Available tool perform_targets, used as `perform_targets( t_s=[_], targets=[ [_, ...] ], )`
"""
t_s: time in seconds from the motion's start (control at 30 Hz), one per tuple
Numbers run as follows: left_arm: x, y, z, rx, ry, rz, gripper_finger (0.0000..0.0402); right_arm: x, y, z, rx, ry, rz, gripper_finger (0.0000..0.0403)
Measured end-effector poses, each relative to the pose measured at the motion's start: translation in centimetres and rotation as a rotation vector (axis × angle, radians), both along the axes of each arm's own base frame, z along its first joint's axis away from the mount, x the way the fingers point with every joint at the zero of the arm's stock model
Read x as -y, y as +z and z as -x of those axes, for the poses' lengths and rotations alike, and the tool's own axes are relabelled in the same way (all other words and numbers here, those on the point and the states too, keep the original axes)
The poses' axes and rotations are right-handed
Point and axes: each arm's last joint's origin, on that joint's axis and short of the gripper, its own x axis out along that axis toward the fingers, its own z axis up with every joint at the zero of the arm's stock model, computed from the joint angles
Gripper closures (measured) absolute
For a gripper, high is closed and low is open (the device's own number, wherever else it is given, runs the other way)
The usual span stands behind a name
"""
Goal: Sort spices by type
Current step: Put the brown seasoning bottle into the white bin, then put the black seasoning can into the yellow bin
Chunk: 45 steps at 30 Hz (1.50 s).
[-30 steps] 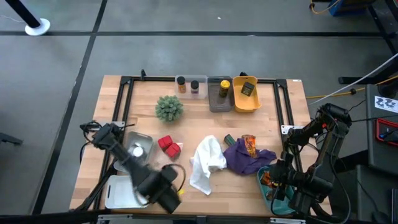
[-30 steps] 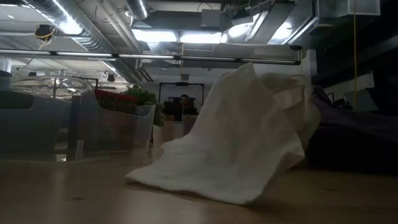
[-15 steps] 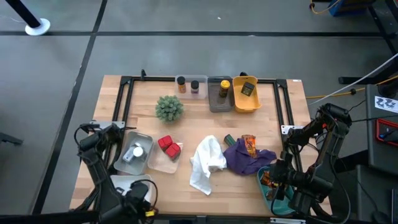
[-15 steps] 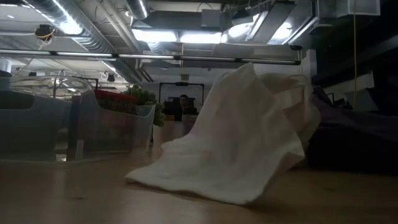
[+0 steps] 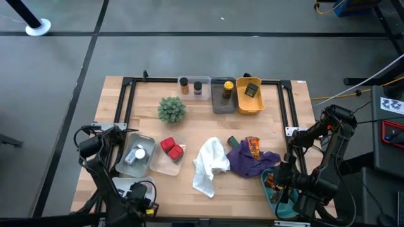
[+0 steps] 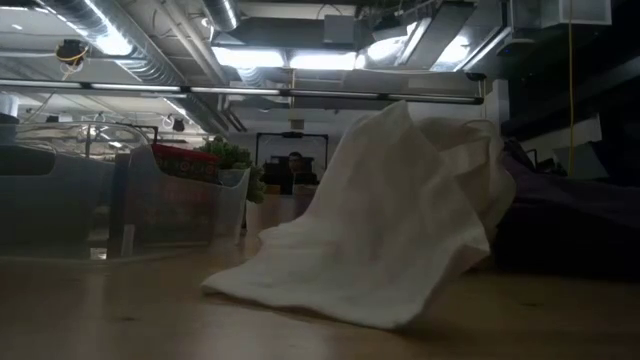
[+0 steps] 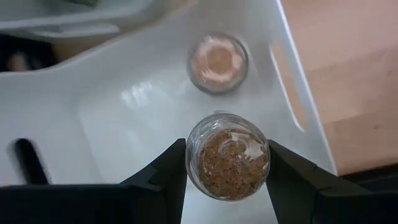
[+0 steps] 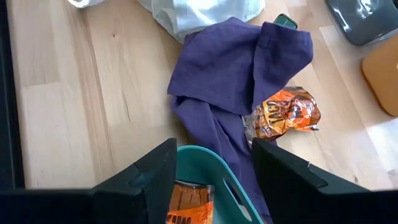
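My left gripper (image 5: 140, 202) hangs over the white tray (image 5: 117, 189) at the table's near left corner, shut on a clear jar of brown spice (image 7: 227, 163). A second clear jar (image 7: 217, 61) stands in that tray. My right gripper (image 8: 214, 171) is open above the teal bin (image 5: 271, 183) at the near right, which holds an orange foil packet (image 8: 189, 205). Another orange packet (image 8: 283, 115) lies on the purple cloth (image 8: 236, 74). Red tins (image 5: 169, 148) sit in a clear bin. My left gripper pinches the clear jar's glass wall (image 7: 193, 158) between its two fingers (image 7: 165, 174), one on each side. The view runs along the jar's length, so only its round end shows. It hangs above the white tray's floor (image 7: 124, 118). How far back it sits is hidden.
At the far edge stand two jars (image 5: 184, 84), a grey bin (image 5: 221, 101) with a yellow-capped jar, and a yellow bin (image 5: 249, 102). The green plant (image 5: 172, 109) and white cloth (image 5: 209, 165) are mid-table. Another clear bin (image 5: 137, 154) lies beside the left arm.
My left gripper swung from just right of the white tray toward the table's near left corner and now sits over the white tray. That uncovered more of the clear bin beside the left arm. The right arm kept still.
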Motion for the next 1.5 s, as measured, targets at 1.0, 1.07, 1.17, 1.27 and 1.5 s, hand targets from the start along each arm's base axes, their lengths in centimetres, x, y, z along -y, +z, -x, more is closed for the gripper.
perform_targets(
  t_s=[1.0, 1.07, 1.17, 1.27, 1.5],
  targets=[
    [-3.4, 4.1, -0.4, 0.116, -0.128, 0.067, 0.0137, -0.1, 0.0, -0.1, 0.021, 0.002, -0.002, 0.0196],
    [-4.1, 5.1, -0.5, 0.179, -0.157, 0.041, 0.0137, -0.1, 0.1, -0.1, 0.046, 0.003, 0.009, 0.0196],
    [-5.1, 6.2, -1.0, 0.287, -0.219, -0.035, 0.0137, 0.0, 0.1, -0.2, 0.081, 0.003, 0.025, 0.0196],
    [-6.3, 7.1, -1.9, 0.373, -0.279, -0.128, 0.0137, 0.3, 0.2, -0.7, 0.123, -0.015, 0.043, 0.0196],
    [-8.6, 7.4, -4.8, 0.320, -0.512, -0.281, 0.0137, 2.3, 0.3, -3.9, 0.136, -0.160, 0.061, 0.0196]
  ],
)
